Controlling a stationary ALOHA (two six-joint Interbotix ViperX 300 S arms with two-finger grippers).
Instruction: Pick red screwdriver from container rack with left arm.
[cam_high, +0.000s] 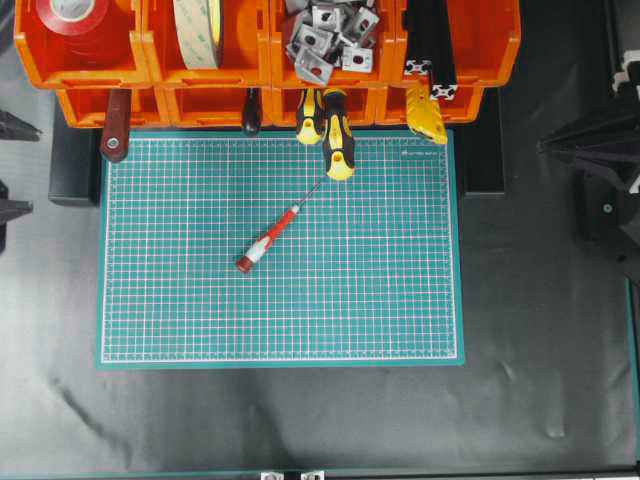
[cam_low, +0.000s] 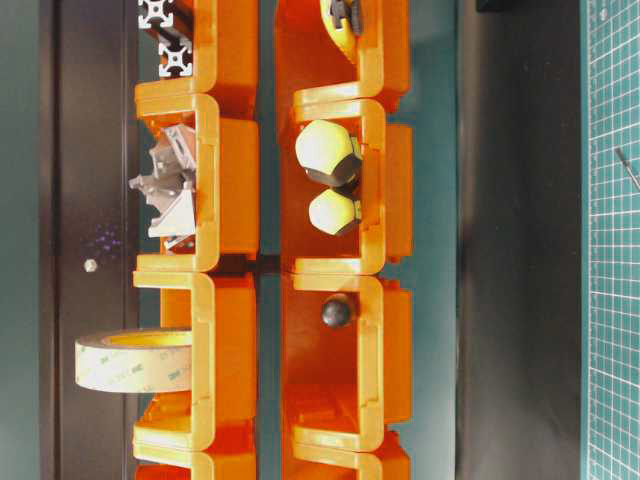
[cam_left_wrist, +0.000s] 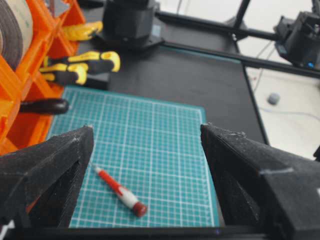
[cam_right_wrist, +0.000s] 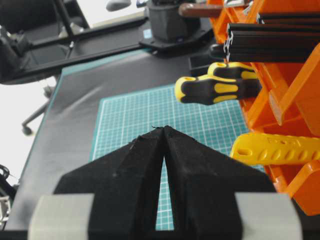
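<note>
The red screwdriver (cam_high: 275, 235) lies flat on the green cutting mat (cam_high: 380, 290), out of the container rack (cam_high: 150, 45), with its dark red cap toward the front left. In the left wrist view the screwdriver (cam_left_wrist: 120, 190) rests low between the fingers of my left gripper (cam_left_wrist: 147, 126), nearer the left finger. That gripper is open wide, holds nothing, and stays back from the tool at the mat's left side. My right gripper (cam_right_wrist: 164, 128) is shut on nothing, hovering over the dark table top well to the right of the mat.
Two yellow-and-black screwdrivers (cam_high: 335, 130), a brown-red handle (cam_high: 116, 125) and a black handle (cam_high: 251, 112) stick out of the lower bins. Upper bins hold tape rolls (cam_high: 200, 30), metal brackets (cam_high: 325, 35) and black extrusions (cam_high: 430, 50). The right arm (cam_high: 600, 160) sits at the right edge.
</note>
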